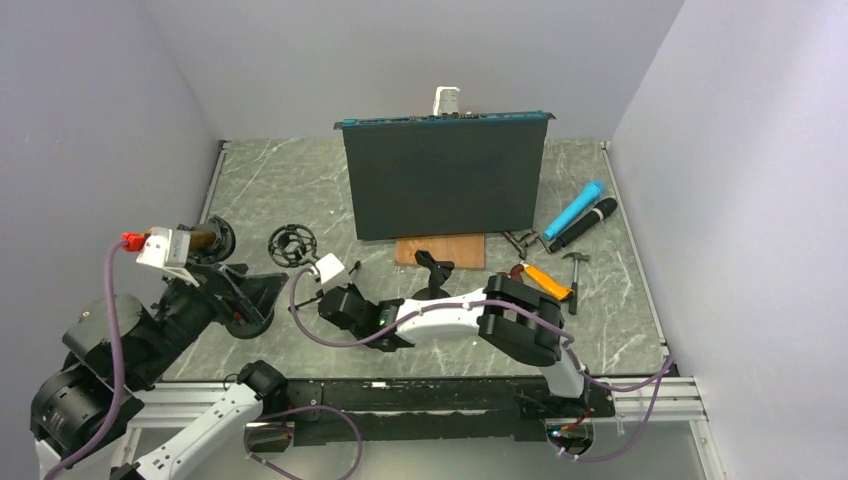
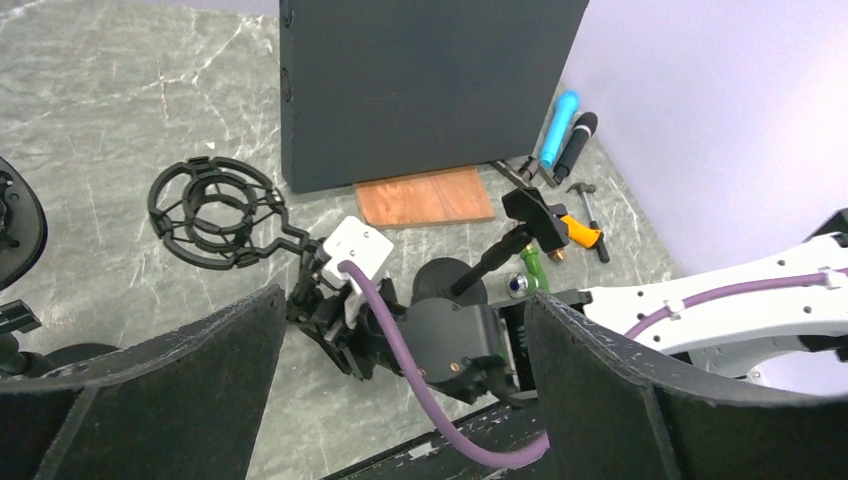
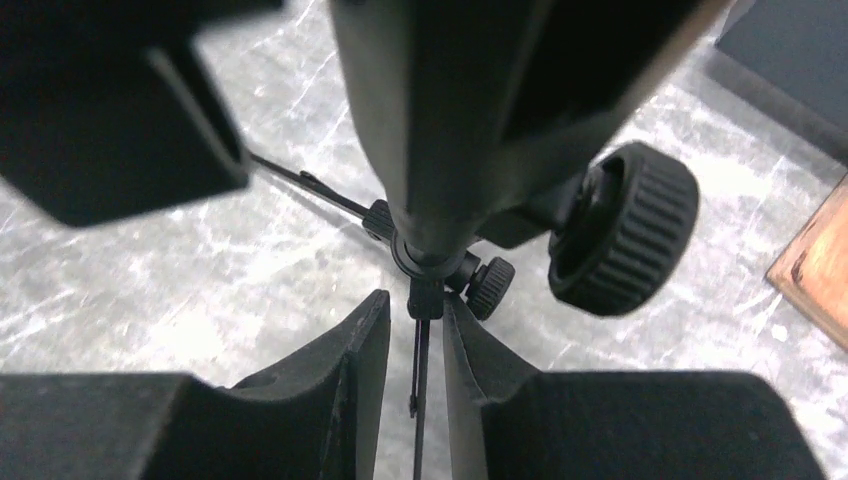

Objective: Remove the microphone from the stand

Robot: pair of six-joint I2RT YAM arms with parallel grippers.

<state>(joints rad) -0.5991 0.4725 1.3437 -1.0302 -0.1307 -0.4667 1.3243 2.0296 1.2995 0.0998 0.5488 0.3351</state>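
**Top view:** the upright dark panel (image 1: 445,175) conceals the surface (image 1: 300,180) behind it and the lower part of a white object (image 1: 446,100) at its top edge. The left arm (image 1: 90,380) is cropped at the lower left corner. The small metal items (image 1: 520,242) by the panel's right foot are too small to identify.

**Left wrist view:** the left tool (image 2: 402,305) shows only blurred fingers (image 2: 150,400), cropped by the lower edge. A dark round object (image 2: 18,225) is cropped at the left edge.

**Right wrist view:** the stand (image 3: 440,110) is blurred and cropped at the top. Whether the fingers of the right tool (image 3: 415,310) touch its thin stem cannot be told.
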